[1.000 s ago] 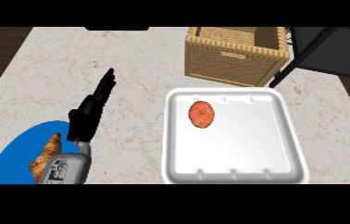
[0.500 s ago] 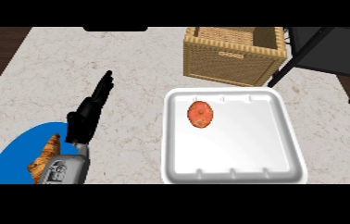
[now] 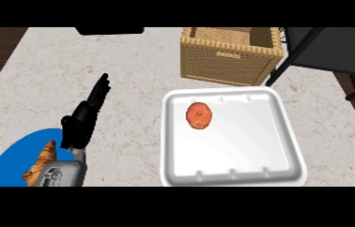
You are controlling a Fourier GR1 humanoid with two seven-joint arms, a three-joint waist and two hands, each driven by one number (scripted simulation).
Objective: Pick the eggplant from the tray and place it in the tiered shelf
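Head view: we see the left hand (image 3: 84,117) over the bench (image 3: 139,62), fingers straight, holding nothing. The reddish eggplant (image 3: 199,116) lies in the white tray (image 3: 277,127), below the wicker shelf (image 3: 231,55).

even bright light, soft shadows, no glare

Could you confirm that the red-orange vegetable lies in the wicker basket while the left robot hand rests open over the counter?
Not quite. The red-orange vegetable lies in the white tray, near its upper left, not in the wicker basket behind it, as the head view shows. The left robot hand does rest open over the counter.
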